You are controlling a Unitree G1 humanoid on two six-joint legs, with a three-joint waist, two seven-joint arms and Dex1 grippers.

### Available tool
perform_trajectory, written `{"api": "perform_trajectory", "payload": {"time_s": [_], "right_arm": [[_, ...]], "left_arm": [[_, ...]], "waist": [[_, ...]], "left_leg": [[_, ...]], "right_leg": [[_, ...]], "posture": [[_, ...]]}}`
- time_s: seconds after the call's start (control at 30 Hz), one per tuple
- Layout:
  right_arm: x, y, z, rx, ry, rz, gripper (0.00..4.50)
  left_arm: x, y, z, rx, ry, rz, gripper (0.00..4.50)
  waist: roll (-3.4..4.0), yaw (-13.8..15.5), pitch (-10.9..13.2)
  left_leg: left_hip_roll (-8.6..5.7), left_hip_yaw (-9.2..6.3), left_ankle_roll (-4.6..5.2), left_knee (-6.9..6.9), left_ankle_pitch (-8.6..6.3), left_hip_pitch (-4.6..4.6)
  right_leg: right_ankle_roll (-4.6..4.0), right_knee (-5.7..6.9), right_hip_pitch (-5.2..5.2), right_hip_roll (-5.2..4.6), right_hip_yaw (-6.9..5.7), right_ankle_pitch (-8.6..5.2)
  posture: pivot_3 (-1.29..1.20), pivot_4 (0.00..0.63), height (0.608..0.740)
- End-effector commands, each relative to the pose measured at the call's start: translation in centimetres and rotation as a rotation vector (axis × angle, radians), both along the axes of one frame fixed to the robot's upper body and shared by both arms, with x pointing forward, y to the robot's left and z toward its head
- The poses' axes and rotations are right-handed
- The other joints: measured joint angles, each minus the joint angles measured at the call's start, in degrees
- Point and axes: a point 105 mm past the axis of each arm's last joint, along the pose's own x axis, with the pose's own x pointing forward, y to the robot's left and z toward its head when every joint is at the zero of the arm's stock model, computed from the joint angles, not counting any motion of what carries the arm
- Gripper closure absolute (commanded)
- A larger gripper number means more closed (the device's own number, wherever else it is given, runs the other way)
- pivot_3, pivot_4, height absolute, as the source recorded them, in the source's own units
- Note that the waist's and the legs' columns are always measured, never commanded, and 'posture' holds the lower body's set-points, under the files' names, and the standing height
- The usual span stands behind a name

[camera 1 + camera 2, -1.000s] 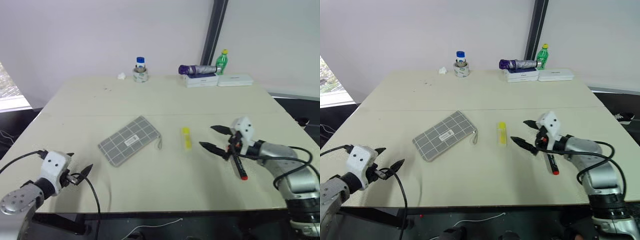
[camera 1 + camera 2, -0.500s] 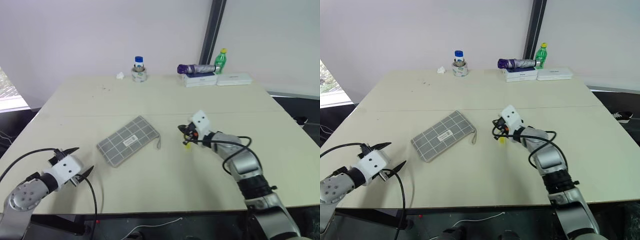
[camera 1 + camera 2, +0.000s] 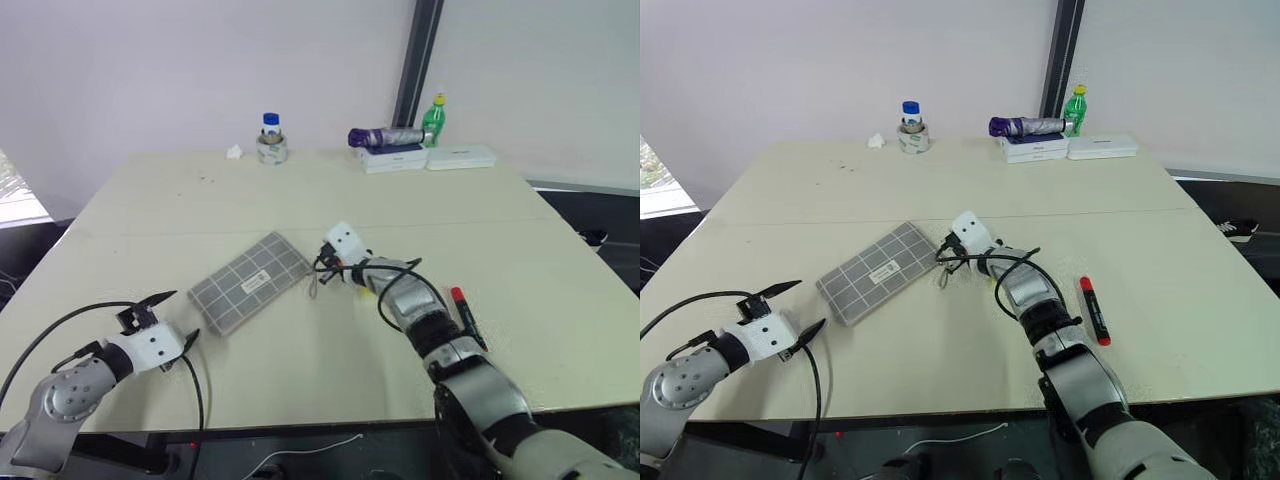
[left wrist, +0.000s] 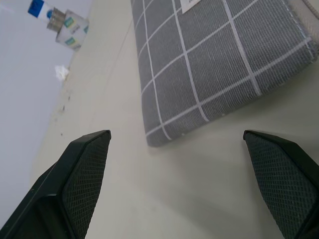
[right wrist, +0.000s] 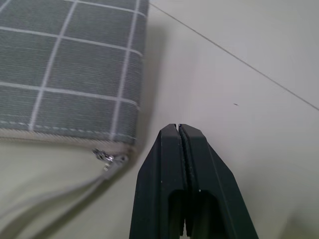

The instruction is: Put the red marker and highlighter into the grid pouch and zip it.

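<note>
The grid pouch (image 3: 248, 283) lies flat on the table, label up. Its zipper pull (image 5: 107, 160) and a cord loop sit at its right corner. My right gripper (image 3: 325, 263) is shut on nothing, its tips just beside that corner and apart from the pull. The red marker (image 3: 463, 310) lies on the table to the right of my right forearm. The highlighter is hidden under my right arm. My left gripper (image 3: 178, 318) stands open near the table's front left, pointing at the pouch's near-left end (image 4: 214, 64), with nothing between its fingers.
Along the far edge stand a blue-capped bottle (image 3: 267, 138) on a tape roll, a crumpled tissue (image 3: 234, 152), a purple umbrella (image 3: 385, 136) on white boxes (image 3: 460, 157), and a green bottle (image 3: 433, 118).
My right arm swung left from over the red marker, past the highlighter, to the pouch's zipper corner, and its jaws shut. My left gripper rolled and edged toward the pouch. The camera shifted slightly.
</note>
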Motion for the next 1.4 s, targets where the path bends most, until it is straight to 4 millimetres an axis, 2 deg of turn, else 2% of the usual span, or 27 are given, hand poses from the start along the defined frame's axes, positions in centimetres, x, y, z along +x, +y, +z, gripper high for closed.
{"api": "perform_trajectory", "payload": {"time_s": [0.03,0.37,0.93,1.03,1.27,1.4], "right_arm": [[0.4,1.1,1.3,0.029,-0.035,0.017,4.45],[0.2,1.7,1.4,0.033,-0.044,0.068,4.45],[-0.6,2.3,0.7,0.027,-0.036,0.122,4.45],[-0.6,2.2,0.6,0.023,-0.035,0.12,4.5],[-0.7,2.2,0.5,0.018,-0.033,0.123,4.5],[-0.2,1.7,1.8,0.009,-0.108,0.099,4.5]], "left_arm": [[0.5,-0.8,0.4,0.053,-0.045,-0.038,0.0],[1.2,-3.1,-0.3,0.082,-0.055,-0.143,0.0],[1.6,-4.3,0.5,0.056,-0.089,-0.203,0.0],[1.4,-4.2,0.6,0.047,-0.091,-0.204,0.83],[0.9,-4.4,1.1,0.004,-0.111,-0.225,4.36],[0.9,-4.2,1.8,-0.088,-0.119,-0.185,4.44]], "waist": [[0.0,-0.2,0.0],[0.01,-0.4,0.0],[0.01,-0.4,0.0],[0.01,-0.4,0.0],[0.01,-0.4,0.0],[0.01,-0.4,0.0]], "left_leg": [[0.0,0.0,0.0,0.0,0.0,0.0],[0.0,0.01,-0.02,0.01,0.02,0.02],[0.0,0.02,-0.03,0.03,0.03,0.04],[0.0,0.02,-0.04,0.03,0.03,0.04],[0.0,0.02,-0.04,0.02,0.03,0.04],[0.01,0.03,-0.04,0.02,0.03,0.04]], "right_leg": [[0.0,0.01,0.0,0.01,0.0,0.0],[0.0,0.12,-0.04,0.02,0.04,0.0],[0.0,0.17,-0.05,0.03,0.07,0.0],[0.0,0.17,-0.06,0.03,0.07,0.0],[0.0,0.18,-0.07,0.04,0.09,0.0],[0.0,0.18,-0.08,0.04,0.09,0.0]], "posture": [[0.0,0.15,0.737],[0.0,0.15,0.737],[0.0,0.15,0.737],[0.0,0.15,0.737],[0.0,0.15,0.737],[0.0,0.15,0.737]]}}
